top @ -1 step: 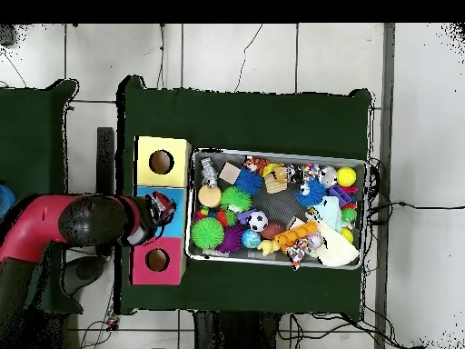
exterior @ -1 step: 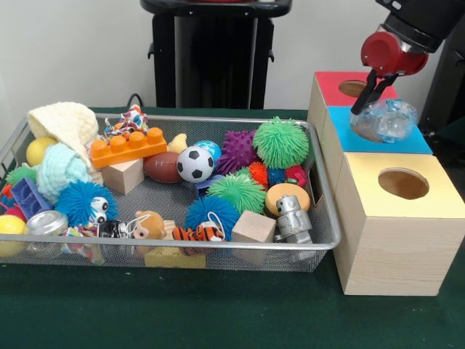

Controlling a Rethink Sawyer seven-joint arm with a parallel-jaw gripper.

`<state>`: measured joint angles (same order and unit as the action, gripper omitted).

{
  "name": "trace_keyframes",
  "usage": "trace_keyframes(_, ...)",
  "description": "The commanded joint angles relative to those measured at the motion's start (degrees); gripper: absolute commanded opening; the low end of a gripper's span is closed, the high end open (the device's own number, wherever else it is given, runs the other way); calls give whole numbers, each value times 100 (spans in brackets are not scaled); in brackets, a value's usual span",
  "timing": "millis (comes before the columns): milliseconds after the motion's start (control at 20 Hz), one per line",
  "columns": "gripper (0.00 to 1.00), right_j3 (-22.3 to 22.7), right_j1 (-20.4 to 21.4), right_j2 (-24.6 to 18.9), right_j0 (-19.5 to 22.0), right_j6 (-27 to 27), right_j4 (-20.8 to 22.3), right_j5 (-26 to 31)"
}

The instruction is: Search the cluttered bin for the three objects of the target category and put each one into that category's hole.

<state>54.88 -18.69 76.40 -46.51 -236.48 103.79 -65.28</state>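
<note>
Clear ball [exterior @ -1 step: 383, 120], pinched in the gripper [exterior @ -1 step: 367, 100] over the blue box [exterior @ -1 step: 389, 139], hides its hole; released off-centre, it could roll off the 3 boxes.

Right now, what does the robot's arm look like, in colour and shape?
The arm is thick and rounded, red with black joint sections. At the wrist sits a round red cap; below it the gripper is slim and black. No cables are visible on the arm.
</note>
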Motion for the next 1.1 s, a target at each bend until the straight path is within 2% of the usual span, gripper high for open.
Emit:
trace_keyframes(50,0,-641,278,-489,351,-383,-51,-804)
trace_keyframes(550,0,-698,436,-524,350,-412,-113,-924)
trace_keyframes(1100,0,-613,494,-594,321,-325,-192,-644)
